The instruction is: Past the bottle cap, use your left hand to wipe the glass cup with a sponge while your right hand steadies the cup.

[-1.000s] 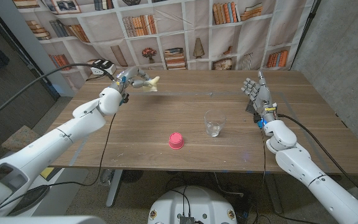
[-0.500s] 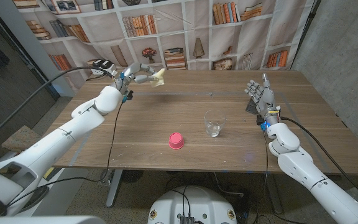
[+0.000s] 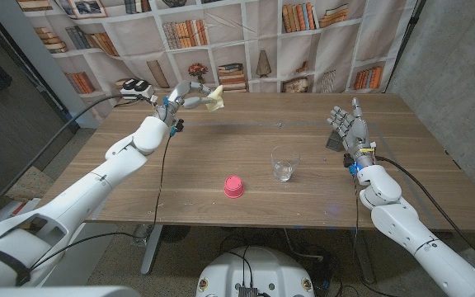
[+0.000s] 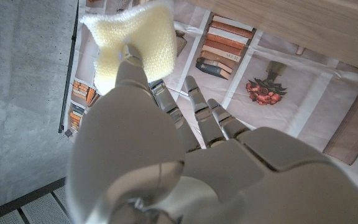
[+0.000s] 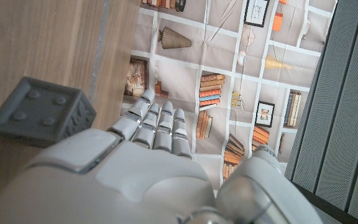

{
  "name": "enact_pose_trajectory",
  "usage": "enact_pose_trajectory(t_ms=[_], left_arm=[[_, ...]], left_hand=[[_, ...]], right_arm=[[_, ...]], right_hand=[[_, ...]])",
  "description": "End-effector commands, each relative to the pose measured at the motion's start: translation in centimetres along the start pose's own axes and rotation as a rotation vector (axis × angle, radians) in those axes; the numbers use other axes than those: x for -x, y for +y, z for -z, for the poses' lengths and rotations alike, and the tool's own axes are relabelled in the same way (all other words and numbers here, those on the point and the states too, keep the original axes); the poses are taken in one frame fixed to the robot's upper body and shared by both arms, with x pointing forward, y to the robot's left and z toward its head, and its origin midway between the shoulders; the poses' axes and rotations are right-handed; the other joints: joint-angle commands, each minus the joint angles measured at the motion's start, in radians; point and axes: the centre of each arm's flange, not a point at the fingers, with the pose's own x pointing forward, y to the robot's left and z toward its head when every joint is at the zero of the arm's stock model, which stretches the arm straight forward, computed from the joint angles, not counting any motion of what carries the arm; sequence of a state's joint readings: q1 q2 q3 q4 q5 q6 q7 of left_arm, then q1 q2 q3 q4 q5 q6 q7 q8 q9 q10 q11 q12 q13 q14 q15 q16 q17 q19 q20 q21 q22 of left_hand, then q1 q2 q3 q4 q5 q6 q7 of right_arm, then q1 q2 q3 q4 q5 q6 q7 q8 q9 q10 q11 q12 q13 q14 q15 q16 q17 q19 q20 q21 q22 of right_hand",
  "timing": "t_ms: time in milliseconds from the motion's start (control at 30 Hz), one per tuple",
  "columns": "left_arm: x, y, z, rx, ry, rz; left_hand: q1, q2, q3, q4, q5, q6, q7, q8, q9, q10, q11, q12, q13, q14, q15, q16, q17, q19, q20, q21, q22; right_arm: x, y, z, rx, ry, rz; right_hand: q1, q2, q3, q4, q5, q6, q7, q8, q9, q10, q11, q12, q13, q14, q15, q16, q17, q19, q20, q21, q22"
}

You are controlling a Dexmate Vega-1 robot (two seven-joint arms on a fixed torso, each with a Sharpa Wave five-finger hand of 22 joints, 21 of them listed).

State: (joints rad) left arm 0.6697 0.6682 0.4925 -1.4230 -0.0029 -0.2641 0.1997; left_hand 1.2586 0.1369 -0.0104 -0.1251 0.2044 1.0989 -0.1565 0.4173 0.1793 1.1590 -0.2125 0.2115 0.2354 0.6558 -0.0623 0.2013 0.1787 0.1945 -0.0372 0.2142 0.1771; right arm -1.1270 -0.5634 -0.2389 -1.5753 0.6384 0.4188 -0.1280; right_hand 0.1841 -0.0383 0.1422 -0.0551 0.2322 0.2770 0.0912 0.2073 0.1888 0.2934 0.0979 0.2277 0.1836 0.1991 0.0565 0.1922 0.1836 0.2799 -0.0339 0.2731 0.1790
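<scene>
My left hand (image 3: 190, 92) is raised over the far left of the table and holds a pale yellow sponge (image 3: 213, 98); the left wrist view shows the sponge (image 4: 131, 35) pinched at the fingertips. A clear glass cup (image 3: 284, 164) stands upright near the table's middle. Left of it and slightly nearer the front edge sits a pink bottle cap (image 3: 234, 186). My right hand (image 3: 346, 125) is held level above the table's right side, fingers apart and empty, well to the right of the cup. The right wrist view shows the hand (image 5: 157, 127) beside a grey block (image 5: 40, 111).
A small dark grey block (image 3: 334, 141) lies on the table just left of my right hand. A bookshelf backdrop runs behind the far edge of the wooden table (image 3: 221, 148). Cables trail from both arms.
My left hand has carried the sponge rightward and a bit higher along the far edge. My right hand has shifted slightly to the right.
</scene>
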Motion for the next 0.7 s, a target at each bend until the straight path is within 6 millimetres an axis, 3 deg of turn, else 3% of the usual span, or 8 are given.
enact_pose_trajectory(t_ms=[33, 567, 700], left_arm=[[-0.8, -2.6, 0.3, 0.11, -0.038, 0.062], [-0.5, -3.1, -1.2, 0.105, -0.025, 0.049], [-0.3, -3.6, -2.1, 0.098, -0.027, 0.053]], left_hand=[[0.007, 0.008, 0.041, 0.03, 0.002, 0.05, 0.046, 0.005, 0.003, 0.008, -0.002, 0.001, 0.007, 0.01, -0.141, -0.006, 0.002, 0.006, -0.039, -0.004, 0.002], [0.007, 0.006, 0.043, 0.035, 0.0, 0.052, 0.044, 0.004, 0.004, 0.012, -0.001, -0.001, 0.012, 0.01, -0.14, -0.008, 0.002, 0.004, -0.043, -0.007, 0.002], [0.007, 0.005, 0.045, 0.037, -0.001, 0.067, 0.056, 0.009, 0.004, 0.012, -0.001, -0.003, 0.013, 0.01, -0.141, -0.009, 0.001, 0.003, -0.043, -0.008, 0.002]], right_arm=[[1.9, 0.7, -0.9, 0.044, -0.052, 0.009], [5.6, 1.2, -2.3, 0.112, -0.044, -0.079], [6.1, 1.2, -2.4, 0.126, -0.04, -0.121]], right_hand=[[0.005, 0.006, -0.004, -0.004, -0.005, -0.003, -0.01, 0.001, 0.003, 0.008, -0.009, -0.002, 0.004, 0.01, -0.009, 0.0, 0.003, 0.013, -0.005, -0.003, 0.005], [0.016, 0.001, -0.005, -0.013, -0.003, 0.008, -0.021, 0.003, 0.003, 0.023, -0.02, 0.002, 0.004, 0.02, -0.024, 0.001, 0.002, 0.028, -0.016, -0.005, 0.004], [0.018, -0.002, -0.006, -0.015, -0.002, 0.009, -0.022, 0.003, 0.003, 0.025, -0.025, 0.002, 0.004, 0.021, -0.028, 0.001, 0.002, 0.03, -0.017, -0.006, 0.004]])
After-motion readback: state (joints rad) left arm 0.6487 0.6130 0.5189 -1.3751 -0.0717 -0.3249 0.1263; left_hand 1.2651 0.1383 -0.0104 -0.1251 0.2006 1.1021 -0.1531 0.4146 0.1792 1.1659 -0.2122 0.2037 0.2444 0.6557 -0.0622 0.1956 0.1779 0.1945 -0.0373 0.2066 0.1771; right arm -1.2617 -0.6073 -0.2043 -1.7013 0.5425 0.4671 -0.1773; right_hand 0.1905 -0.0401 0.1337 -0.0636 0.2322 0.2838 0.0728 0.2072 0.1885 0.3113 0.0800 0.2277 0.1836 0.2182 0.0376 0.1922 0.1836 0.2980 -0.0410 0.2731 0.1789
